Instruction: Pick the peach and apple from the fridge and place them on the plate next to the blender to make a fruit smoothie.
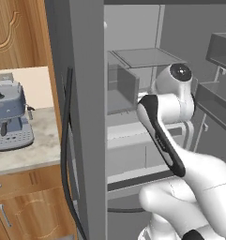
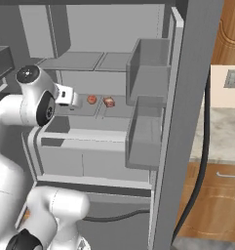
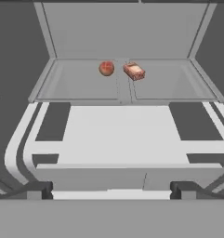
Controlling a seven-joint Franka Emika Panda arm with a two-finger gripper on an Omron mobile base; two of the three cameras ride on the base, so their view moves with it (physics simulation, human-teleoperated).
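The peach (image 3: 106,68) sits on a middle shelf (image 3: 85,88) of the open fridge (image 2: 187,97), toward the far wall, just left of a flat pinkish-tan block (image 3: 134,71) that lies close beside it without clearly touching. It looks light and round, with soft flesh that would likely bruise under a hard squeeze, and its smooth curve could let it roll or slip from a shallow hold; the sensible place to take it is across its widest middle, fingers on opposite sides, approaching from the near edge of the shelf and keeping clear of the block on the right. The pincer (image 3: 111,189) stands fully spread and empty, well short of the fruit, aimed into the shelf from the near side. Counted here: one peach, one tan block, one fridge with its doors open, and one blue-grey coffee machine (image 1: 9,115) on the table (image 1: 25,152) to the left. No dark red apple can be made out on this shelf.
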